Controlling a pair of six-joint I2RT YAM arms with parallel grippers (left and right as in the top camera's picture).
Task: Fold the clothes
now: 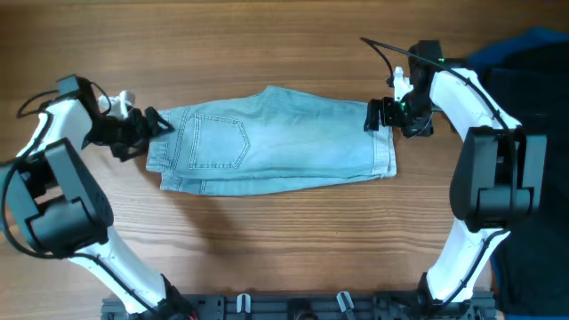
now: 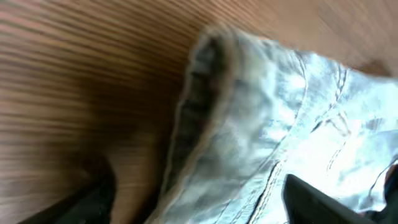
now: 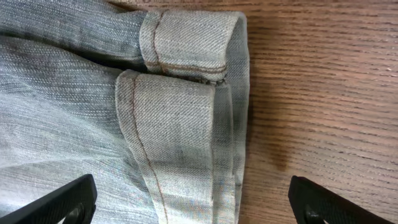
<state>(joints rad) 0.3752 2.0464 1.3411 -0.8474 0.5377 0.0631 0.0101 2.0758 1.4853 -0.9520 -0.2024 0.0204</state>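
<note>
Denim shorts (image 1: 276,147) lie flat in the overhead view, mid-table (image 1: 284,258). They look soft but thick-seamed, so I judge them best pinched at waistband and hems. Left wrist view: left gripper (image 2: 199,208) spread wide, straddling their waistband corner, nothing clamped. Right wrist view: right gripper (image 3: 193,205) wide, empty, above their cuffed hems (image 3: 180,130).
</note>
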